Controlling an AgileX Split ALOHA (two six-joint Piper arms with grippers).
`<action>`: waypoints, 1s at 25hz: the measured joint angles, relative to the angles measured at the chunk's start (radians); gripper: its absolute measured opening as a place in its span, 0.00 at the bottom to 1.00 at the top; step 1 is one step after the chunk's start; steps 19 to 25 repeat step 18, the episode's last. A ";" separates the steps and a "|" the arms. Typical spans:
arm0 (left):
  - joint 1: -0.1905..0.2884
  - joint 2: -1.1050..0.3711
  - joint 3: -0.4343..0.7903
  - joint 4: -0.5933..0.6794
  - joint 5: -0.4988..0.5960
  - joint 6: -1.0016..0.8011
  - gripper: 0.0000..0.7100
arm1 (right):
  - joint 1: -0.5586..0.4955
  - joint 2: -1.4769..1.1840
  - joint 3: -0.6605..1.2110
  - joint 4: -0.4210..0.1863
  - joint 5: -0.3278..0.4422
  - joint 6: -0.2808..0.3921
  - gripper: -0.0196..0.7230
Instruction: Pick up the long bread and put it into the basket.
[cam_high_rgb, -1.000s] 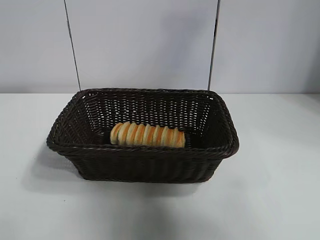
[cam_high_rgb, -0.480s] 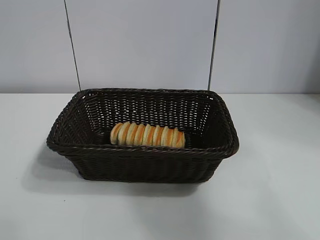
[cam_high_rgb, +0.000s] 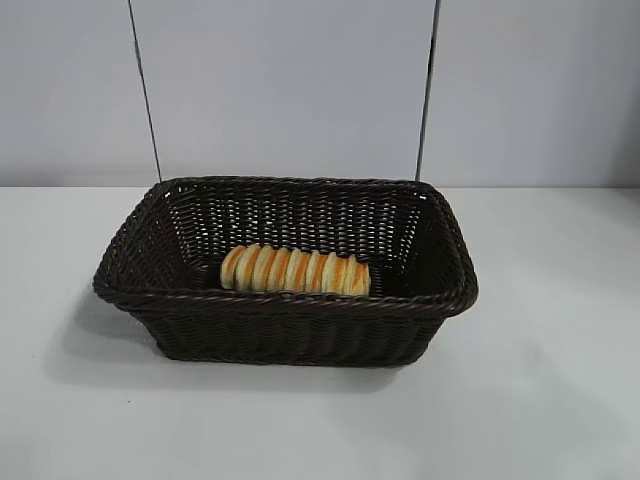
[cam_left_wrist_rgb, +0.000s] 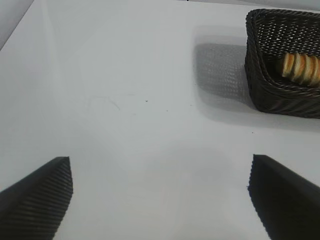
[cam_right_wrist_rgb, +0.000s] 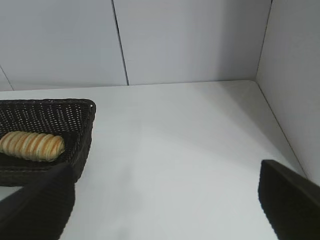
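Both grippers, left (cam_left_wrist_rgb: 160, 197) and right (cam_right_wrist_rgb: 167, 202), hold their fingers (cam_left_wrist_rgb: 37, 197) spread wide and empty over the bare white surface (cam_left_wrist_rgb: 125, 100), well apart from the basket (cam_high_rgb: 285, 330), where the bread (cam_high_rgb: 295, 270) lies inside.

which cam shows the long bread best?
Exterior view: the whole long bread lies unobstructed in the basket. Right wrist view shows it whole too, but farther off at the frame edge. Left wrist view catches only one end behind the rim.
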 joint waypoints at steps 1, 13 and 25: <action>0.000 0.000 0.000 0.000 0.000 0.000 0.97 | 0.000 0.000 0.023 0.000 0.000 0.000 0.96; 0.000 0.000 0.000 0.000 0.000 -0.001 0.97 | 0.000 0.000 0.069 0.003 -0.033 0.000 0.96; 0.000 0.000 0.000 0.000 0.000 -0.001 0.97 | 0.000 0.000 0.069 0.003 -0.036 0.005 0.96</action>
